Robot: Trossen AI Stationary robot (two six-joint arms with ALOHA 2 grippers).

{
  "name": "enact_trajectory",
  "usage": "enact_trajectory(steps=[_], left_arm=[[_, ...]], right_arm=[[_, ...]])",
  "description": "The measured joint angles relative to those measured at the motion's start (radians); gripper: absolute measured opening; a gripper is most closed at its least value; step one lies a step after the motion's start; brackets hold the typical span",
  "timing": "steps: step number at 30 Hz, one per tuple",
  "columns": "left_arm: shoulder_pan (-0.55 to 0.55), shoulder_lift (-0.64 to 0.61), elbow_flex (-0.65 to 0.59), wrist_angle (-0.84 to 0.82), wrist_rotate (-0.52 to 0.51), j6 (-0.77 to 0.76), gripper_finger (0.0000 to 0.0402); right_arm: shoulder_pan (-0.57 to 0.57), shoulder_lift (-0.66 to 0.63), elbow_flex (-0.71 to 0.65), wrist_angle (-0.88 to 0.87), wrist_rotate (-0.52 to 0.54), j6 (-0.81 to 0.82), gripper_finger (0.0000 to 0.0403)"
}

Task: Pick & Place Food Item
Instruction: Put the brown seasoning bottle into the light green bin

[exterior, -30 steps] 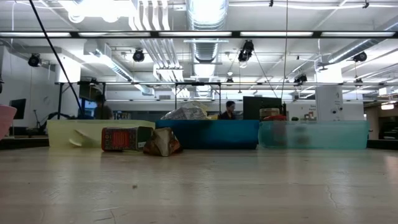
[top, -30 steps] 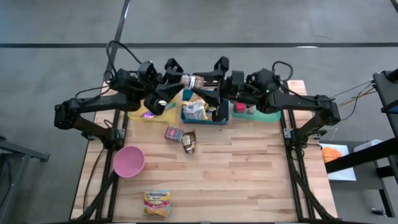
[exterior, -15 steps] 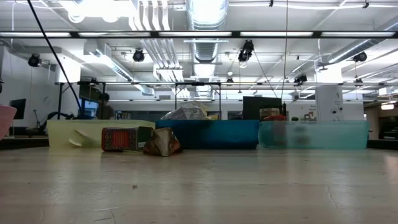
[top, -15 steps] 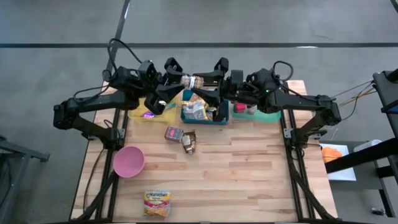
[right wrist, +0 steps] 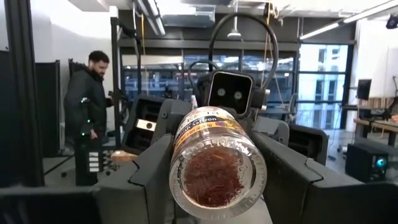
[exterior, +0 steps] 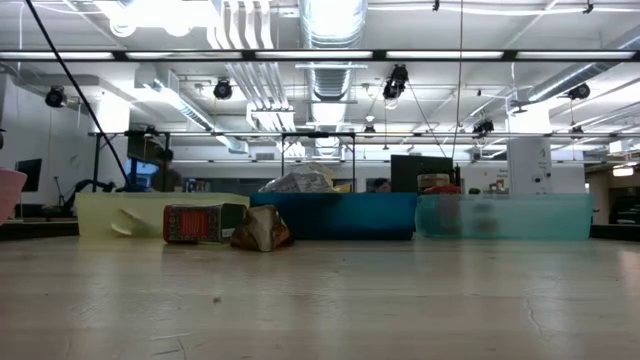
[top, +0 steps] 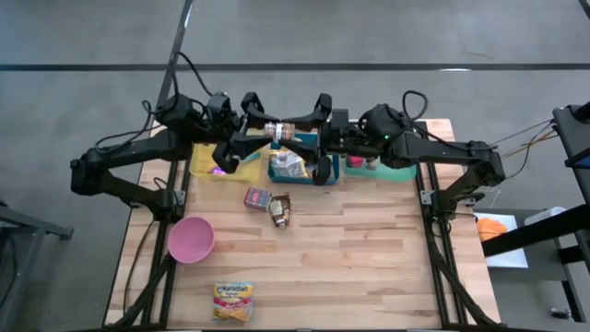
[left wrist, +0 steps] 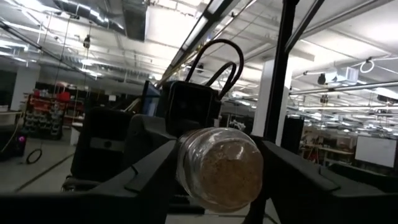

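jar [top: 279,131] midair between 2 pincers, label partly hidden

Jar label: on the spice jar [right wrist: 214,163] I hold, I read dark print that looks like "saffron"; the smaller lines I cannot make out.
Noodle packet: the yellow packet [top: 233,302] at the table's 7 o'clock carries a red brand band, seemingly "Maruchan", too small for me to be sure.
Red carton: print on the carton [exterior: 203,222] left of the blue bin is unreadable.
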State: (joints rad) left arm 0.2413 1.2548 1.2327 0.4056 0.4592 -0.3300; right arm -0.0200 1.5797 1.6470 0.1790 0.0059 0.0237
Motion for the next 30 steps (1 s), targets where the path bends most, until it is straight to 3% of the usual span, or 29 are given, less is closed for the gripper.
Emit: enact_trajectory(steps=[6,9,15,19,25,30], left_arm=[[0.001,-0.007,0.000,-0.027,0.009,0.021,0.0182],[0.000,-0.010,0.002,-0.020,0.059,0.012,0.0152],[0.005,-0.011,0.007,-0.014,0.133,-0.051,0.0126],[0.011,-0.012,0.019,-0.048,0.163,-0.097,0.0149],[0.012,-0.017,0.095,-0.306,0.155,-0.058,0.0217],[0.012,-0.017,0.149,-0.421,0.153,-0.040,0.0258]], right_arm=[[0.000,0.000,0.000,-0.006,-0.006,0.017,0.0186],[0.000,0.001,-0.002,-0.002,-0.067,0.027,0.0186],[0.004,0.008,-0.002,0.012,-0.080,0.036,0.0186],[0.004,0.008,-0.002,0.005,-0.070,0.038,0.0186],[0.004,0.008,-0.002,-0.039,-0.055,0.042,0.0186],[0.003,0.008,-0.002,-0.054,-0.037,0.056,0.0186]])
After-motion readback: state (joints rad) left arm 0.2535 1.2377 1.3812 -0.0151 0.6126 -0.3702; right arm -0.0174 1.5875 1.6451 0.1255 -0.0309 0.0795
